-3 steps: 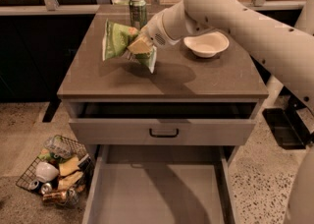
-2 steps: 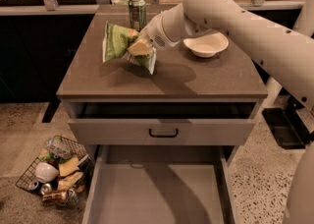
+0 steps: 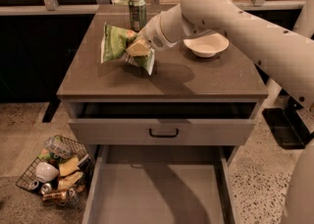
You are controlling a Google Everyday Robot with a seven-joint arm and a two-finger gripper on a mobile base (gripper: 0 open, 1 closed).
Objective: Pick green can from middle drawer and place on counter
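The gripper (image 3: 139,48) hangs over the counter (image 3: 206,78), jaws opening on the green can (image 3: 114,40); a drink can (image 3: 137,13) stands behind. The middle drawer (image 3: 162,196) lies open below.

my tan-tipped gripper (image 3: 139,48) on the cream arm (image 3: 255,36) is over the grey-brown counter (image 3: 211,78), releasing the green can (image 3: 115,41), really a green bag with pale print. Also a white bowl (image 3: 206,46), a green-and-silver drink can (image 3: 137,12) and the plain grey middle drawer (image 3: 157,198).
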